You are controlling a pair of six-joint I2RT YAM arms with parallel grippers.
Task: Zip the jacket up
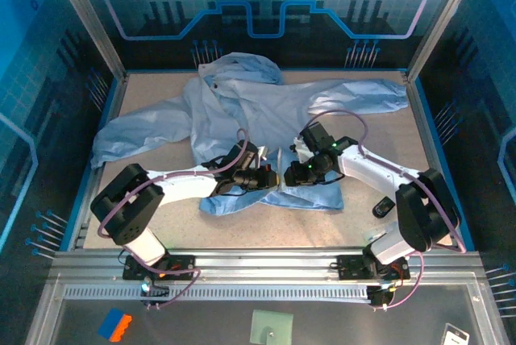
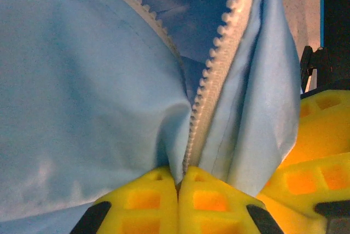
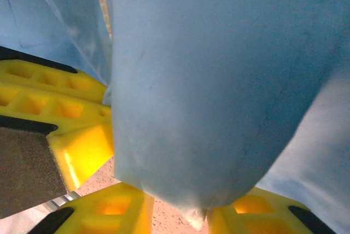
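The main risk was loss of the zipper start. The left tool (image 2: 179, 178) had its fingers (image 2: 150, 198) pressed together on the bottom end of a row of zipper teeth (image 2: 219, 75), with only a short bite of tape between the pads, so any pull away from the tool could draw the thin fabric out. A second risk was misalignment: ahead of the left tool the two front edges of the jacket (image 1: 266, 111) spread apart, and a sideways tug by either arm could widen that split or trap loose cloth in the teeth. The right tool (image 3: 179, 208) had a thick fold of the jacket hanging between its fingers (image 3: 117, 212), which stood somewhat apart; whether they clamped the fold could not be determined. The two tools sat just beside each other, tip to tip, so contact between them was possible. Both arms reached forward and inward, low over the worktop (image 1: 161, 208), and met at the jacket's near hem. The rest of the jacket lay spread beyond the tools, hood farthest from them.
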